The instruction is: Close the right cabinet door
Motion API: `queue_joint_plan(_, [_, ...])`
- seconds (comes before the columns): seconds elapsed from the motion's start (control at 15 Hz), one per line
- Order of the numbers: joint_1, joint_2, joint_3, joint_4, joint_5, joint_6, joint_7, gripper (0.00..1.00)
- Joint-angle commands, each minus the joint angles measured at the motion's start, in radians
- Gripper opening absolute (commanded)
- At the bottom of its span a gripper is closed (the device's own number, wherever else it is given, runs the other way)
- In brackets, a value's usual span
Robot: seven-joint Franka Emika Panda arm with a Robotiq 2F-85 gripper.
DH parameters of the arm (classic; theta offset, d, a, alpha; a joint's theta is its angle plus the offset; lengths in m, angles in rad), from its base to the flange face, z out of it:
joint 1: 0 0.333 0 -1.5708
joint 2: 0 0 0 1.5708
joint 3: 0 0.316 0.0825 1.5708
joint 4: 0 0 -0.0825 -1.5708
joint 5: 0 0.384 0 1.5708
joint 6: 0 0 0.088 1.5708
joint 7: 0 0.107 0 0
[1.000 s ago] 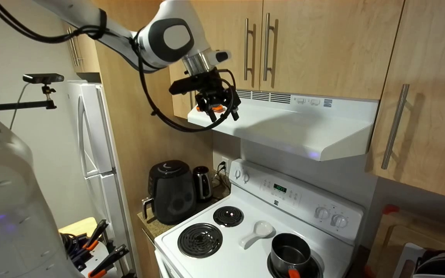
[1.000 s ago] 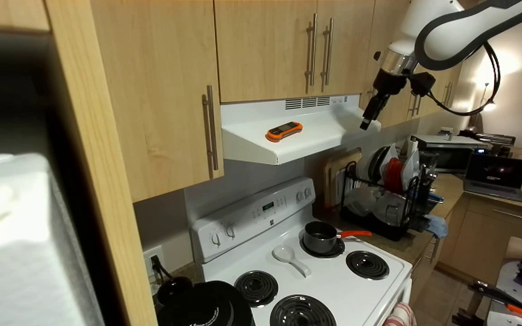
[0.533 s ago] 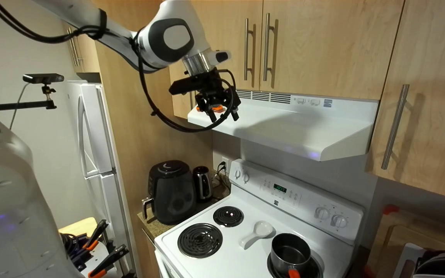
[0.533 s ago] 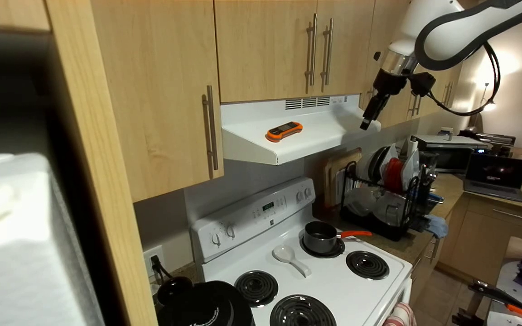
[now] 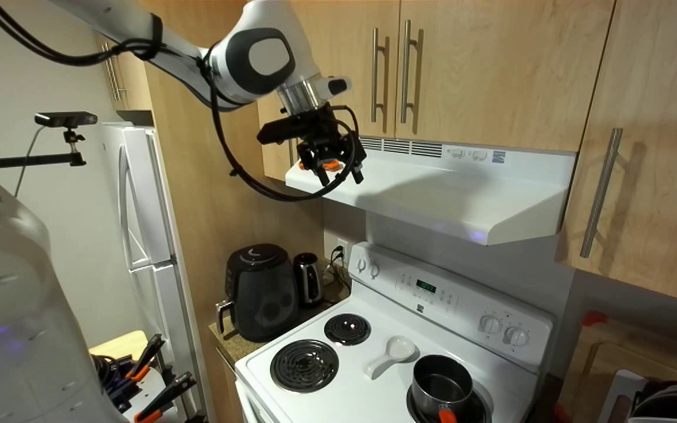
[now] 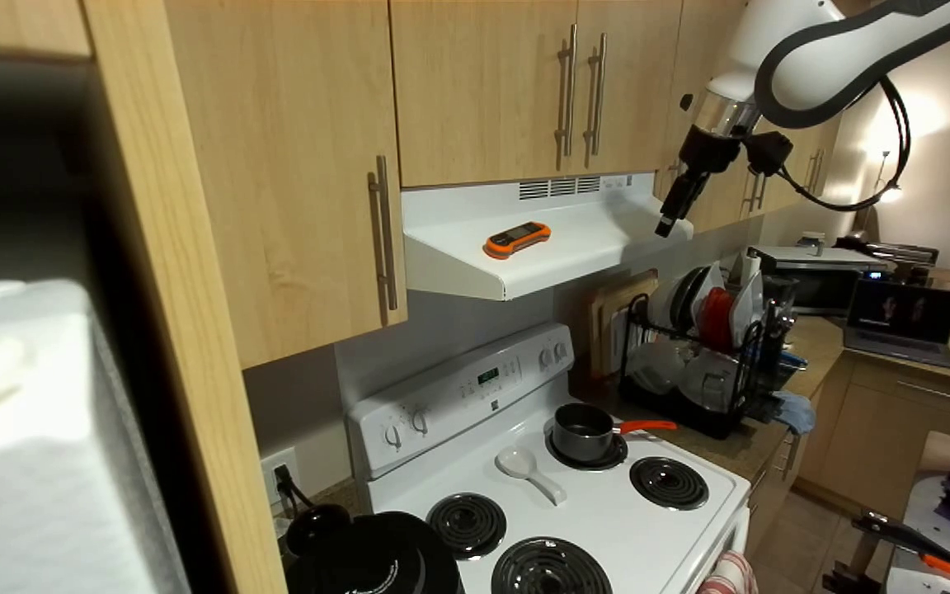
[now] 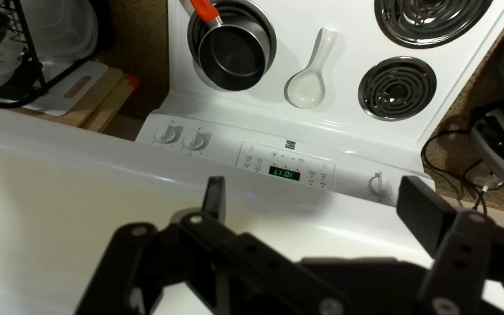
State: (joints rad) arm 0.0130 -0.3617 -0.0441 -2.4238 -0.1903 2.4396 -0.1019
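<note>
The right cabinet door (image 5: 503,70) is short light wood with a slim vertical silver handle (image 5: 406,70) along its left edge. It also shows in an exterior view (image 6: 640,99), beside the arm. It sits flush beside its twin door (image 6: 483,91), and both look shut. My gripper (image 5: 340,177) hangs in front of the white range hood, below the doors and apart from them. It also shows near the hood's front edge (image 6: 666,224). In the wrist view the gripper (image 7: 313,201) has its fingers wide apart with nothing between them. The cabinet door is out of the wrist view.
The white range hood (image 5: 421,182) juts out under the doors, with an orange-black device (image 6: 518,239) on it. Below are a white stove with a pot (image 6: 582,433) and a spoon rest (image 6: 529,472). A taller wood door (image 6: 302,165) stands beside the hood.
</note>
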Motion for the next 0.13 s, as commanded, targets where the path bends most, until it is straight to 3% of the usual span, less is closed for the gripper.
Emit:
queue_joint_plan(0.0, [-0.012,0.000,0.012,0.001,0.007,-0.001,-0.005,1.00])
queue_joint_plan(0.07, [-0.012,0.000,0.012,0.001,0.007,-0.001,-0.005,1.00])
